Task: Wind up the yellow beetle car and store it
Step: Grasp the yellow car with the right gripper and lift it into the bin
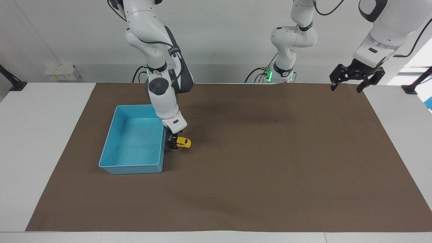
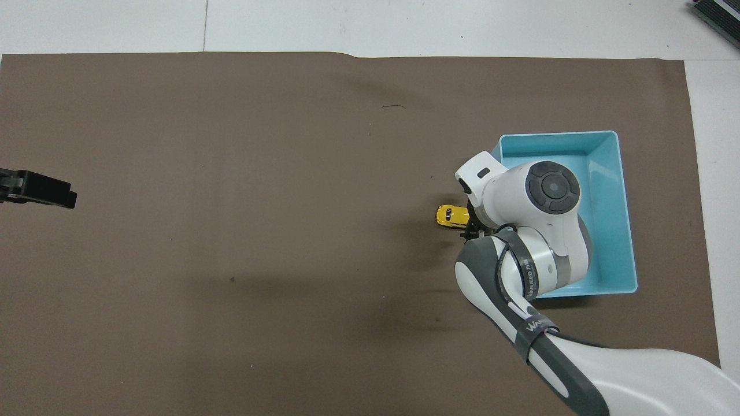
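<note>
The right arm is bending steeply down from its base, and its wrist is pointing the right gripper (image 1: 172, 143) straight at the mat, low at the end of the yellow beetle car (image 1: 183, 142) that lies next to the blue bin (image 1: 111, 148). Its jaws are standing apart around that end of the car, not clamped on it. The left arm is waiting, holding the left gripper (image 1: 349, 85) raised over the brown mat's corner at its own end, jaws spread apart. The car is sitting on the brown mat (image 1: 270, 168), just beside the bin's long wall, toward the right arm's end of the tabletop. The mat is lying flat and matte across the white tabletop (image 1: 40, 135). The bin is a smooth rectangular plastic tub; the car is glossy and rounded.
</note>
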Robot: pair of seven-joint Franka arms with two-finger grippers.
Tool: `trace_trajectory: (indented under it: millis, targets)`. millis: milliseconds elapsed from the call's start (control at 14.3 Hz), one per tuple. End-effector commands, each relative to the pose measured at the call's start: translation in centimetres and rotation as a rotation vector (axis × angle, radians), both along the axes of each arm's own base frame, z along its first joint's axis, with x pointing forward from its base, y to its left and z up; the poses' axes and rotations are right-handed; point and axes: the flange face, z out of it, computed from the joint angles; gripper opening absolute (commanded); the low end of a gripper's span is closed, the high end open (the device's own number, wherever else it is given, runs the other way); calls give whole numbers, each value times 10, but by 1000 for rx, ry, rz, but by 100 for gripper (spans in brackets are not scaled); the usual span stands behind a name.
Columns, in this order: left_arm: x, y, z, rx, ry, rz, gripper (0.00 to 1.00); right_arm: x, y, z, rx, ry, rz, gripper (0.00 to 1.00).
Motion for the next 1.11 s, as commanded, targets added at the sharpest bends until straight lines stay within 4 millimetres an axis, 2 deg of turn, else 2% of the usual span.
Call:
trace_trajectory:
  millis: [0,70,209,348,418,557,767,1045]
  targets:
    - [-3,0,3,10,9,5,100,-5,1,-5,-6,-9,31,100]
    - [-3,0,4,9,9,4,100,-7,0,-10,-6,-11,30,96]
    - [-3,0,3,9,10,6,100,-10,-1,-18,-3,-26,31,80]
    - [-3,1,3,10,12,6,100,-11,-1,-20,-15,-25,47,55]
    - [-3,1,4,9,9,7,100,-11,-1,-20,-19,-28,49,29]
    - [-4,1,3,10,18,4,100,-9,0,-19,-19,-29,45,6]
    - [-4,0,3,9,20,3,100,0,7,-9,-13,-43,39,0]
    - [-5,-1,2,11,24,4,100,12,47,33,-4,-43,-20,0]
